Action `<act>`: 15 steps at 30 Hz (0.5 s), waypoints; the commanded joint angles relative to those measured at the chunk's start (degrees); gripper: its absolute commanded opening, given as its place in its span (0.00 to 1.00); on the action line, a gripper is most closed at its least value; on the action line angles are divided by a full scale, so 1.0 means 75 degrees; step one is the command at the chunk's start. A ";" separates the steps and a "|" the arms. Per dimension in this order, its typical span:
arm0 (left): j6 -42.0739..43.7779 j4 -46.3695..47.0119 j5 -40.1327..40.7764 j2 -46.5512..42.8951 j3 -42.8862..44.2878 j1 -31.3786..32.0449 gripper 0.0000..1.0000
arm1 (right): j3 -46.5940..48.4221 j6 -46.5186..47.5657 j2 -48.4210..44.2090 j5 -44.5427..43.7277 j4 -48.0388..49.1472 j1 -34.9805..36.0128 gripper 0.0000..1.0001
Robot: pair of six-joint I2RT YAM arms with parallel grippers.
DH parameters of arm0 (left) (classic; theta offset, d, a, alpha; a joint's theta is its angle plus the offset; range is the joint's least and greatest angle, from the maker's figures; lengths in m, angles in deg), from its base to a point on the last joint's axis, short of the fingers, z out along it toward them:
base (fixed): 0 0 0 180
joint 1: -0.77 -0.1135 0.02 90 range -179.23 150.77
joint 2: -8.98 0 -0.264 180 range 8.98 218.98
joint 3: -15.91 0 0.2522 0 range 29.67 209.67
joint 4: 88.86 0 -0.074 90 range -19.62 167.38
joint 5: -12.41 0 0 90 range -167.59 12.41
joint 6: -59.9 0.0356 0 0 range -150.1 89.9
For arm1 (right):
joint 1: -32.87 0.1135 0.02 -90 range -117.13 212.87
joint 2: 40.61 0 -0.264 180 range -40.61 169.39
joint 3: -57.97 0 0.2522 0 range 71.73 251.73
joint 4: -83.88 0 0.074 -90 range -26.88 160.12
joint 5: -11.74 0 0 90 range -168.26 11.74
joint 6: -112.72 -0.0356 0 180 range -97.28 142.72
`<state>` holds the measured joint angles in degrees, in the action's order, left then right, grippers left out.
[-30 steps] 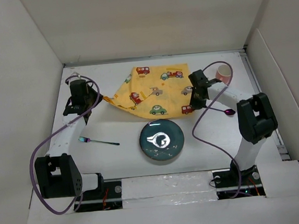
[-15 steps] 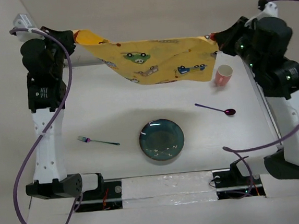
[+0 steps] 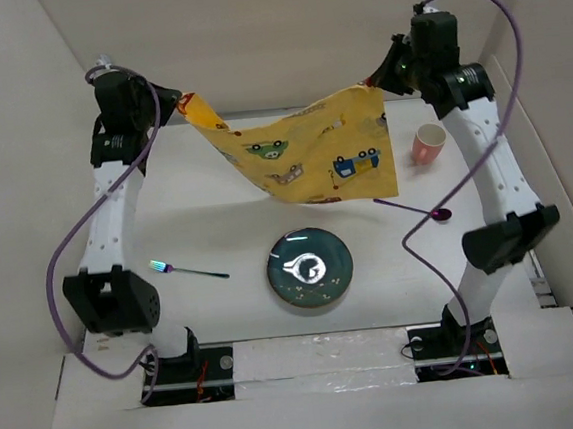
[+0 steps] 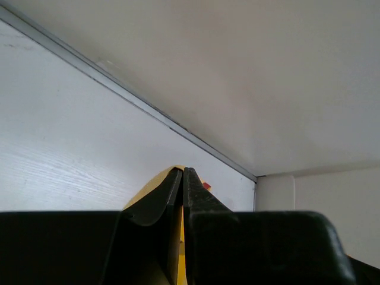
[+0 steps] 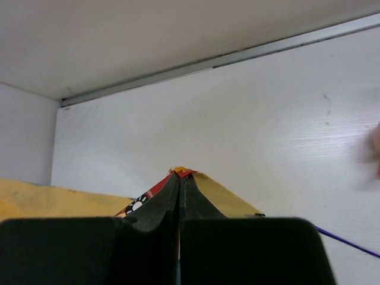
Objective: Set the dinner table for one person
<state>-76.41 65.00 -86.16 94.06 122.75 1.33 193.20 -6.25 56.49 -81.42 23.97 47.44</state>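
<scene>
Your left gripper (image 4: 182,172) is clamped tight on one corner of the yellow rectangular cloth printed with cartoon cars (image 3: 301,153). Your right gripper (image 5: 179,176) is pinched closed on another corner. In both wrist views the black fingers hide all but a sliver of cloth. Both arms stand tall, wrists near the back wall. The cloth sags between them above the large plain white dinner table (image 3: 218,231), screening its far middle.
</scene>
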 commanded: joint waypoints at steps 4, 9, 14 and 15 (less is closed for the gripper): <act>-0.1242 0.0933 -0.1432 0.1265 0.2248 -0.0472 0.00 | 0.4312 -0.0425 0.1933 0.1275 -0.0185 -0.0512 0.00; -0.1725 0.1405 -0.1470 0.0635 0.2018 -0.1197 0.00 | 0.2666 -0.0661 0.0978 0.1908 0.1521 -0.0700 0.00; -0.1830 0.2341 -0.1585 -0.0830 -0.2214 -0.1925 0.00 | -0.0823 -0.0193 0.0542 0.2260 0.1911 -0.0770 0.00; -0.1807 0.2493 -0.1714 -0.0913 -0.2807 -0.2019 0.00 | -0.1355 -0.0053 0.0449 0.2342 0.2027 -0.0701 0.00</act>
<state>-88.76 78.79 -96.48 89.82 113.39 -12.22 193.11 -9.25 57.91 -67.63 35.62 41.53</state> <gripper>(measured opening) 0.006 0.010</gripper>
